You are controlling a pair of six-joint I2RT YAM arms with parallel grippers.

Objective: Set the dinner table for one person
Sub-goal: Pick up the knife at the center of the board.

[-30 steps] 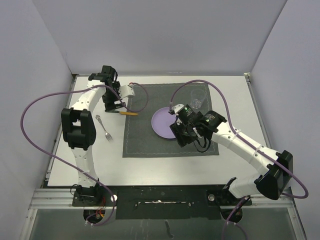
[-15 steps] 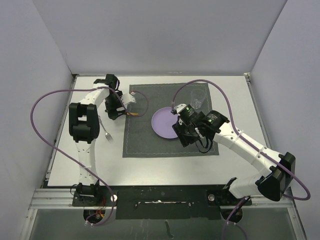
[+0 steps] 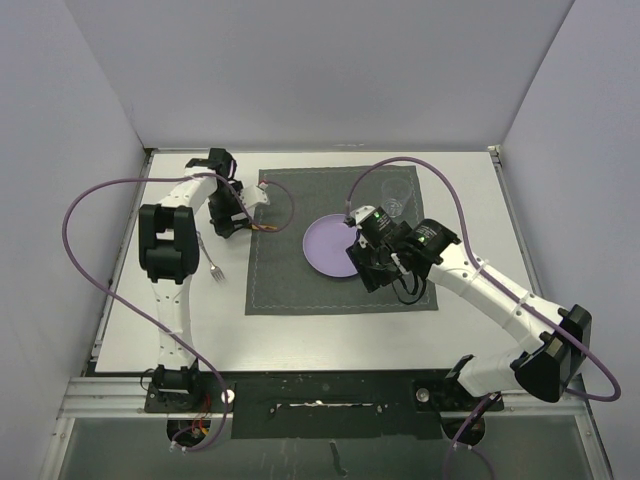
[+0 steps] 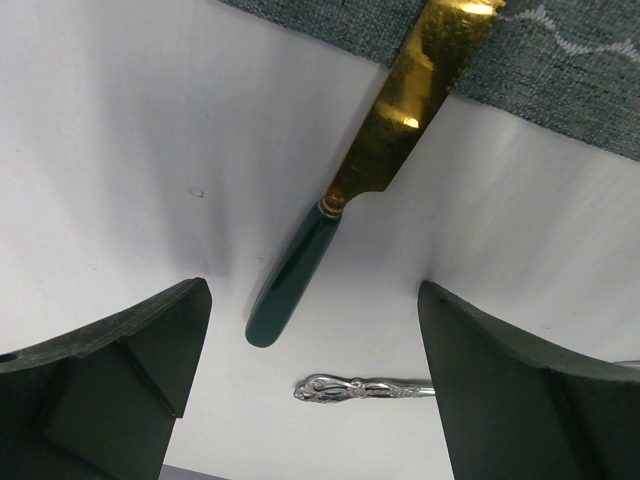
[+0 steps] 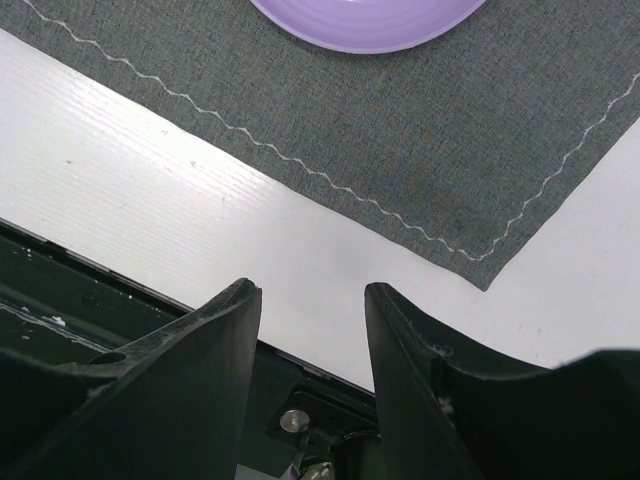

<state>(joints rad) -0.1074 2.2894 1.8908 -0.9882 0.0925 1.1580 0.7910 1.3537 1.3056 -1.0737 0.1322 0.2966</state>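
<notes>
The white counter [image 3: 300,340] filled the middle of the top view, running from the grey walls at the upper edge down to the dark rail at the bottom where both arms were bolted

At centre left a silver fork [image 3: 208,256] lay on bare counter, beside the left arm. Just to its upper right the left tool [image 3: 236,214] pointed down over the left edge of the dark grey placemat [image 3: 290,285]. In the left wrist view this tool [image 4: 312,295] had its two fingers [image 4: 120,370] wide apart and gripped nothing. A knife [image 4: 340,200] lay between them, untouched. Its green handle rested on the counter [image 4: 120,130], and its gold blade reached up and right onto the placemat [image 4: 560,70]. The fork's ornate handle end [image 4: 365,388] showed near the bottom of that frame, just below the knife handle and apart from it

At the centre of the top view a purple plate [image 3: 325,240] sat on the placemat. The right tool [image 3: 372,272] hung at the plate's right rim. A clear glass [image 3: 397,200] stood on the mat's upper right corner. In the right wrist view this tool [image 5: 308,300] had its fingers [image 5: 215,330] apart and held nothing. They hung over the counter [image 5: 150,190], with the plate [image 5: 365,20] at the top of the frame
</notes>
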